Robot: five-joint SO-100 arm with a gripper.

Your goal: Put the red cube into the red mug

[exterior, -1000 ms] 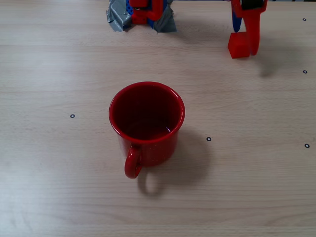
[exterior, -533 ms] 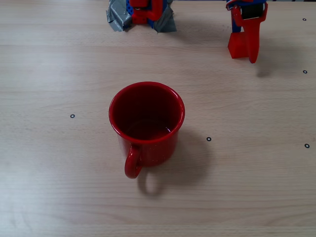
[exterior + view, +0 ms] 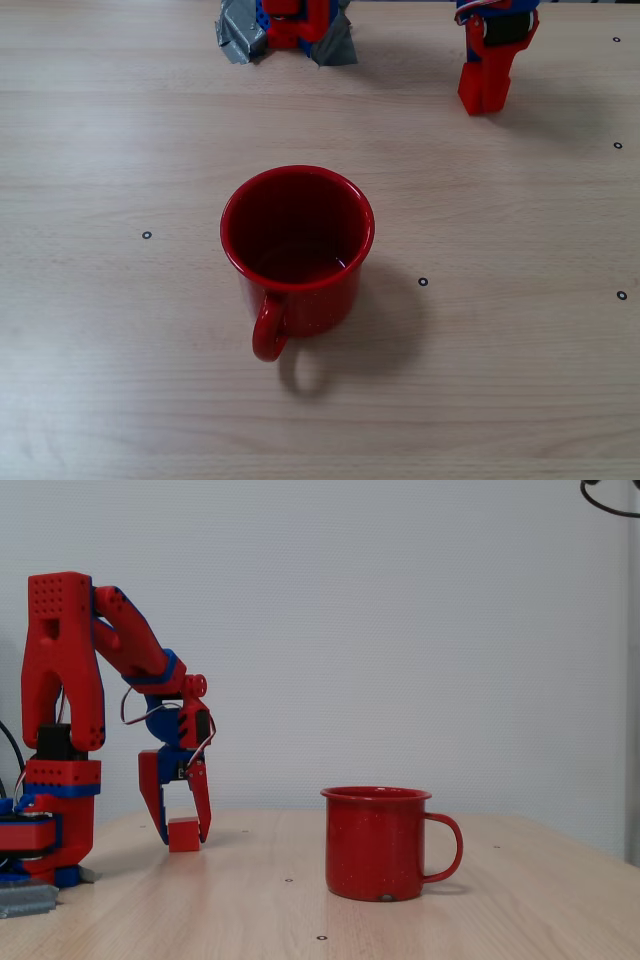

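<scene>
So I've got the wooden tabletop [image 3: 120, 130] with the red arm [image 3: 70, 700] folded over at its back edge, base taped down. The red mug [image 3: 297, 250] sits upright mid-table, handle toward the overhead camera, nothing inside it that I can see. Well away from it, the pincer [image 3: 184, 830] points straight down, clamped on the red cube [image 3: 183, 835], which looks just about level with the wood; can't tell if it's touching.

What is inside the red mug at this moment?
The red mug holds nothing visible: only its dark red floor shows in the overhead fixed view. The red cube sits outside, between the gripper fingers. The near inner wall is hidden.
</scene>
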